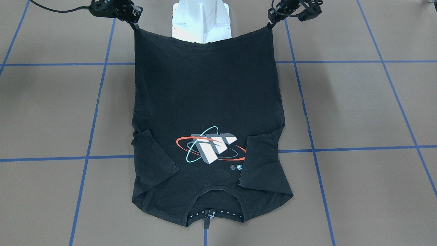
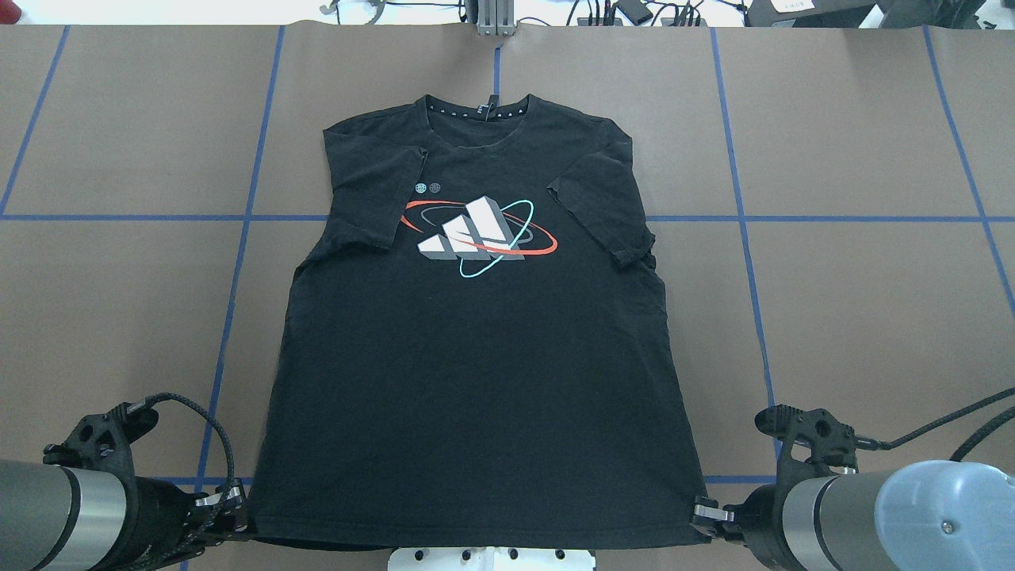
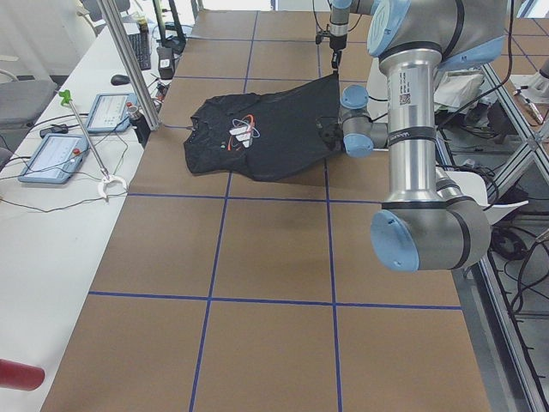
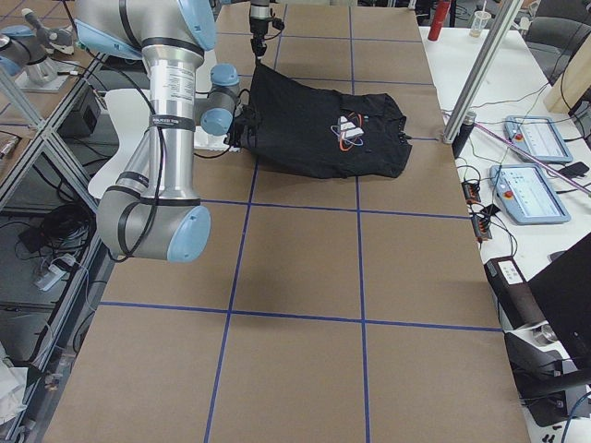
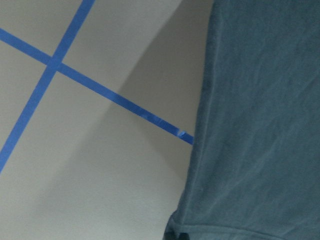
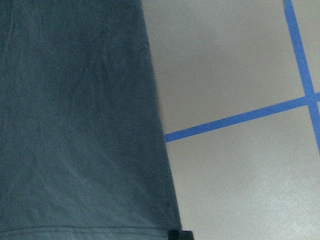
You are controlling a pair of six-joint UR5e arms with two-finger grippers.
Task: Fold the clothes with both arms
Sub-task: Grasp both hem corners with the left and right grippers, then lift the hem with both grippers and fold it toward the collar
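Evidently at the start of the bottom-to-top fold. Pinching the black T-shirt (image 1: 208,85) by the two corners of its hem (image 1: 170,39), just in front of the white pedestal base (image 1: 201,20): clamped tight on one corner with the left gripper (image 1: 271,23), off the base's left side, and on the other with the right gripper (image 1: 135,25), off its right side. Holding that hem raised off the brown table (image 1: 358,102) right beside the base, sagging a little in the middle, to judge by the side views and the shadow under the cloth in both wrist views. Lying flat on the table at the far end, with the collar (image 1: 215,205) farthest from the base and the orbit logo (image 1: 210,147) face up just short of it. Seen with both short sleeves (image 1: 155,153) already turned in over the chest, either side of the logo, so probably done with the side tucks.

Next, most likely: carry both corners together up and away from the base, over the logo toward the collar, at matched height and pace to keep the hem taut and square. Lay the hem along the shoulders before letting go. Watch for dragging the turned-in sleeves out of place, and for a skewed fold from uneven travel.
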